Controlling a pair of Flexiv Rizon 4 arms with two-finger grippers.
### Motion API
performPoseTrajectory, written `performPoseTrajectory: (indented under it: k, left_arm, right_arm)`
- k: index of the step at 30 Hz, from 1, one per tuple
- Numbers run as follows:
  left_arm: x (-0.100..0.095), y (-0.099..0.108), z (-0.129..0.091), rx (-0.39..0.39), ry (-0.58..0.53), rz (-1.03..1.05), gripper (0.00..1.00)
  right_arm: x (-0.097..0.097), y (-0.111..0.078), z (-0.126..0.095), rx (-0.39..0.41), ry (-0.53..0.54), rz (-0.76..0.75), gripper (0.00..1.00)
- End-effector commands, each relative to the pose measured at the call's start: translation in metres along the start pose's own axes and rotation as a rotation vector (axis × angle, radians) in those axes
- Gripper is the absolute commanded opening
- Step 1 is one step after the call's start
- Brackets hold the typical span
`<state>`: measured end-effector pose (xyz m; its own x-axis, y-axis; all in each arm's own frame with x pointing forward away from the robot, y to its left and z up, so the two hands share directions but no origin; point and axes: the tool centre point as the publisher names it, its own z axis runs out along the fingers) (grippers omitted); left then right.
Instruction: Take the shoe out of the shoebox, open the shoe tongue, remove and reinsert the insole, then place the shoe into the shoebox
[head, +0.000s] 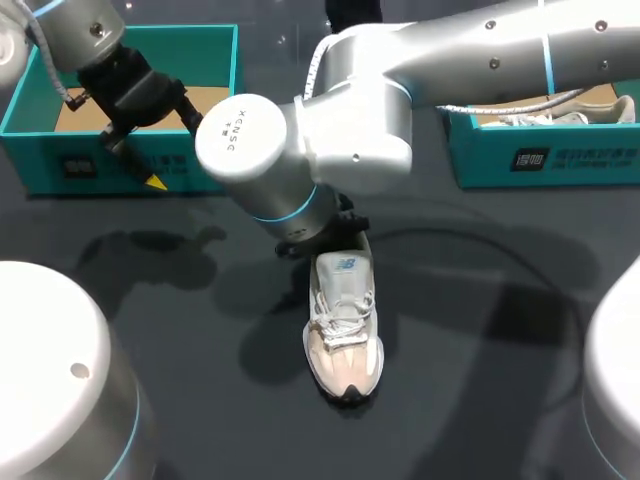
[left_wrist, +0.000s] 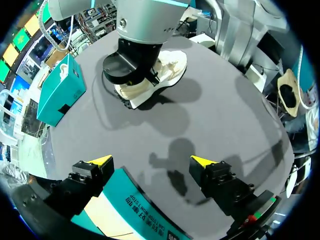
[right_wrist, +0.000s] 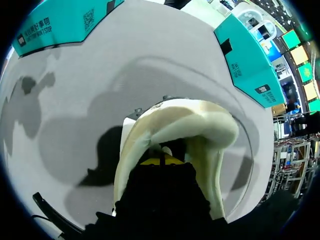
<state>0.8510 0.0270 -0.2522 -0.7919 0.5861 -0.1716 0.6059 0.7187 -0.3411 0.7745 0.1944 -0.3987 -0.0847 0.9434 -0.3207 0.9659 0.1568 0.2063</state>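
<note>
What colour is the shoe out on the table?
The shoe is white and cream with a pinkish-beige toe; clearest in the head view.

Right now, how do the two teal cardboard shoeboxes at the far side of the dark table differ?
The left teal shoebox shows a bare brown floor; the right teal shoebox holds a pale shoe. The left gripper hangs open over the left box's front wall; no gripper is by the right box. Both are teal, lidless, with print on the front.
</note>
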Motion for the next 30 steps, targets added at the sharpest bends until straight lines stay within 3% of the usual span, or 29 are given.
performPoseTrajectory:
  k: [1, 6, 11, 21, 25, 30]
  left_arm:
    - [0.001, 0.0, 0.0, -0.003, 0.001, 0.0, 1.0]
    - [0.001, 0.0, 0.0, -0.003, 0.001, 0.0, 1.0]
    - [0.001, 0.0, 0.0, -0.003, 0.001, 0.0, 1.0]
    - [0.001, 0.0, 0.0, -0.003, 0.001, 0.0, 1.0]
    - [0.001, 0.0, 0.0, -0.003, 0.001, 0.0, 1.0]
    - [0.001, 0.0, 0.0, -0.003, 0.001, 0.0, 1.0]
  right_arm:
    - [0.003, 0.0, 0.009, 0.008, 0.023, -0.002, 0.0]
    - [-0.003, 0.002, -0.019, -0.035, -0.042, -0.005, 0.0]
    - [-0.01, 0.003, -0.018, -0.026, -0.071, -0.005, 0.0]
    - [-0.008, -0.017, 0.016, 0.078, -0.001, 0.02, 0.0]
    - [-0.007, -0.024, 0.007, 0.105, 0.067, 0.021, 0.0]
    - [-0.01, -0.024, -0.018, 0.123, 0.128, 0.009, 0.0]
